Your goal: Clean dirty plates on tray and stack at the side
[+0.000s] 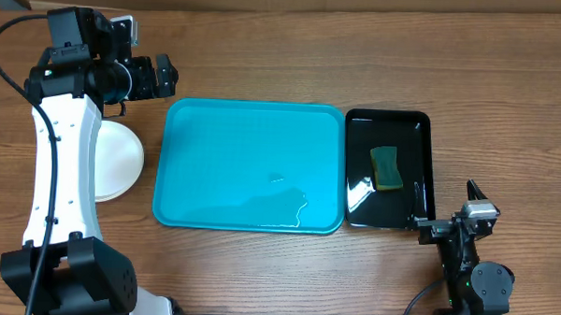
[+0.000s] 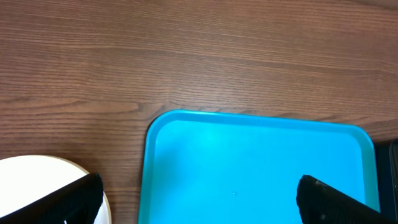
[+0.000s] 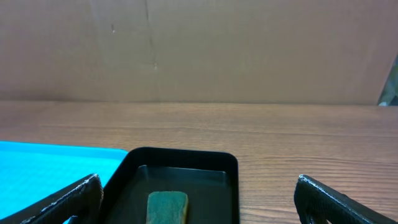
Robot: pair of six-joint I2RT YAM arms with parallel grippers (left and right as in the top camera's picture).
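Two arms stand at a wooden worktop [image 1: 266, 45], one at each end. At far left, the white left arm [image 1: 61, 159] reaches along the worktop's left side. Its left gripper [image 1: 164, 76] hangs with the jaws spread wide and nothing between them, just past the far left corner of the tray [image 1: 182, 163]. Beside that arm, white plates [image 1: 121, 157] lie stacked on the worktop, just left of the tray and apart from it. The arm hides part of the stack, so the number of plates cannot be told.

In the middle lies the turquoise tray, bare of plates, with a faint wet-looking sheen [image 1: 293, 203] toward its near right corner. Touching or nearly touching its right edge sits a smaller glossy black tray [image 1: 422, 134], with a green-and-yellow sponge [image 1: 386, 168] lying flat inside.

At the near right, the right gripper [image 3: 198, 186] is raised by the black tray's near right corner, jaws wide apart and holding nothing.
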